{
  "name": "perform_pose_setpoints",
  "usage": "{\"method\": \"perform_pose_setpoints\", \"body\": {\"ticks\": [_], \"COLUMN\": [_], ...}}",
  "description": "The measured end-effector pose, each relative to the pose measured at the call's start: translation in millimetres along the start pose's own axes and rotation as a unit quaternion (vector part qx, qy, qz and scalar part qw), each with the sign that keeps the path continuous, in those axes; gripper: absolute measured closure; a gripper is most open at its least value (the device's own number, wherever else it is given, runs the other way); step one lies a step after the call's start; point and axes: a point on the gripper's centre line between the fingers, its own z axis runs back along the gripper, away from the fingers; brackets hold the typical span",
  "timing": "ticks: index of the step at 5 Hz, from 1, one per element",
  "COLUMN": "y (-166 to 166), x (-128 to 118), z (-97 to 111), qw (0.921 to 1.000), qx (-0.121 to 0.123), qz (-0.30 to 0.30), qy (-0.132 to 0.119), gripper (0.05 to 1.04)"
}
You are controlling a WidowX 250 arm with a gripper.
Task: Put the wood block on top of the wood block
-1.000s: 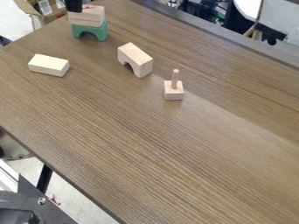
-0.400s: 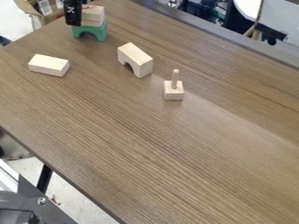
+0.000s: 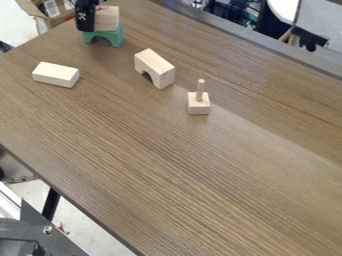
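I am the black gripper, hanging at the upper left of the view, near the far edge of the tabletop. How far apart my jaws stand I cannot tell, nor whether they have hold of anything. From the camera I cover part of the left side of a pale wood block, and whether I touch it I cannot make out. That block sits on top of a green arch block, which stands on the tabletop with its hollow underneath.

Below and to the left of that stack, a pale rectangular block lies flat by itself. To the right of the stack and lower in the view, a natural wood arch block stands with its curved opening facing down. Beyond it, further right and lower, is a small square wooden base with an upright peg rising from its top. These three pieces stand apart from one another. Past the tabletop's upper left edge I have a cardboard box behind me.
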Motion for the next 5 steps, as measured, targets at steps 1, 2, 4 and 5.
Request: {"method": "perform_pose_setpoints", "body": {"ticks": [1,2,4,5], "y": [-2,0,-1,-4], "x": [-1,-2,0,17], "z": [4,6,27,52], "qw": [1.0000,0.9998,0.9990,0.9977], "qx": [-0.001,0.007,0.000,-0.026], "qz": [0.004,0.011,0.016,0.030], "qy": [0.005,0.014,0.042,0.054], "gripper": [0.492,0.492,0.492,0.492]}}
